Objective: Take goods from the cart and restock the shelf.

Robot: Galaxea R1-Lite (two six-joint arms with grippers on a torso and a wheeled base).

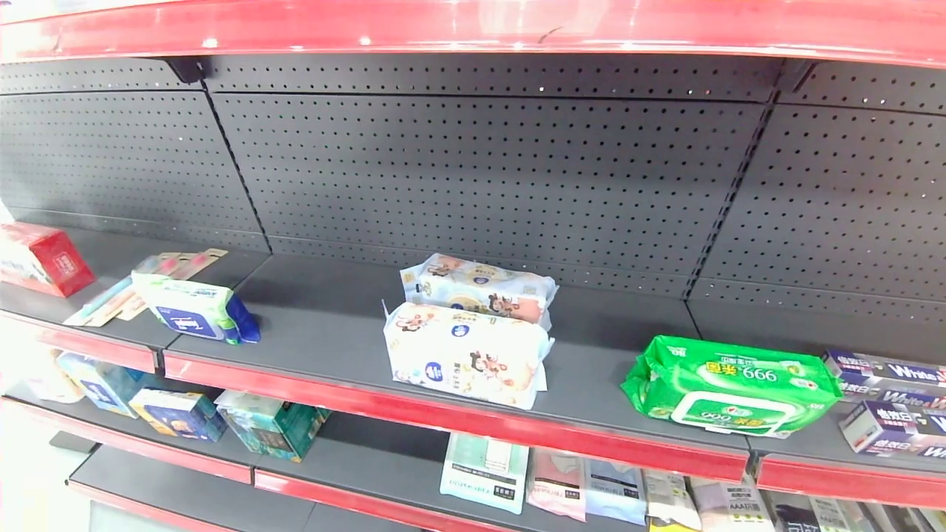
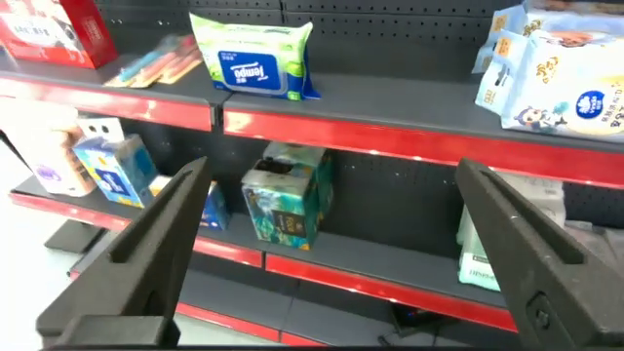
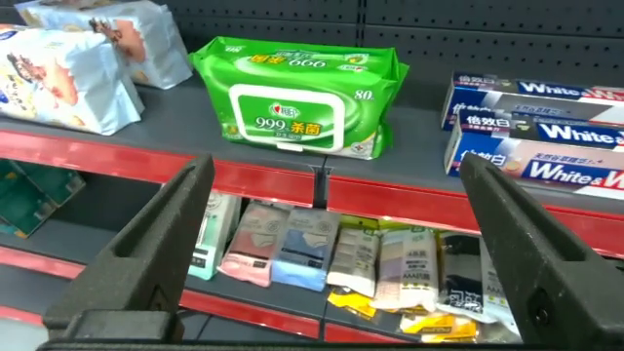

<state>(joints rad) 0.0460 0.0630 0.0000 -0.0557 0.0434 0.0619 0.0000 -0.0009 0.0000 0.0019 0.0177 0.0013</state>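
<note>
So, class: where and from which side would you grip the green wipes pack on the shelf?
Probably from above, with the open right gripper. The green wipes pack stands on its long side along the shelf lip, with a stiff lid on the front, so pinch the soft top edge, front and back.

Green wipes pack (image 1: 728, 384); white cartoon-printed packs (image 1: 465, 353); red shelf edge (image 1: 443, 415); black dotted back panel (image 1: 480, 170)
</note>
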